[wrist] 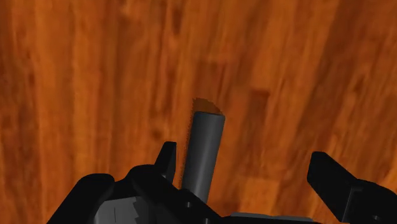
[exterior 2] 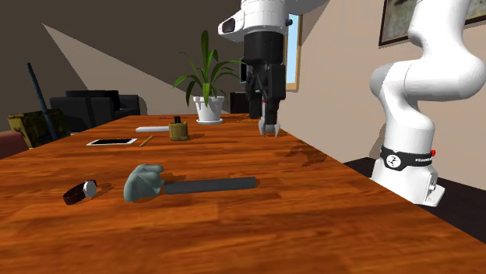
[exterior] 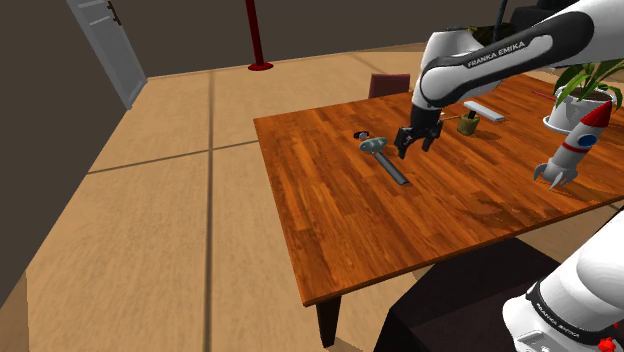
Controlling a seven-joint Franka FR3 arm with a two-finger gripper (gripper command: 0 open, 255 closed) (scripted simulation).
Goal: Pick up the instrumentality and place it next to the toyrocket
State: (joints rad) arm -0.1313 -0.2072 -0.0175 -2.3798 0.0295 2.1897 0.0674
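The instrumentality is a hammer-like tool (exterior: 388,162) with a grey-blue head and a dark grey handle, lying flat on the wooden table (exterior: 330,215). In the second exterior view the tool (exterior 2: 191,185) lies with its head toward that view's left. My gripper (exterior: 415,140) hangs open just above the handle's far end, holding nothing. In the wrist view the handle tip (wrist: 205,143) sits close beside one finger (wrist: 167,159), the gripper (wrist: 248,168) standing wide apart. The toy rocket (exterior: 575,145), white with a red nose and blue band, stands upright near the table's right end.
A small wristwatch (exterior: 361,134) lies by the tool's head. A little pot (exterior: 467,124), a white remote (exterior: 483,110) and a potted plant (exterior: 590,85) stand behind the gripper. A white phone (exterior 2: 111,142) lies flat farther back. A chair back (exterior: 388,85) shows beyond the table.
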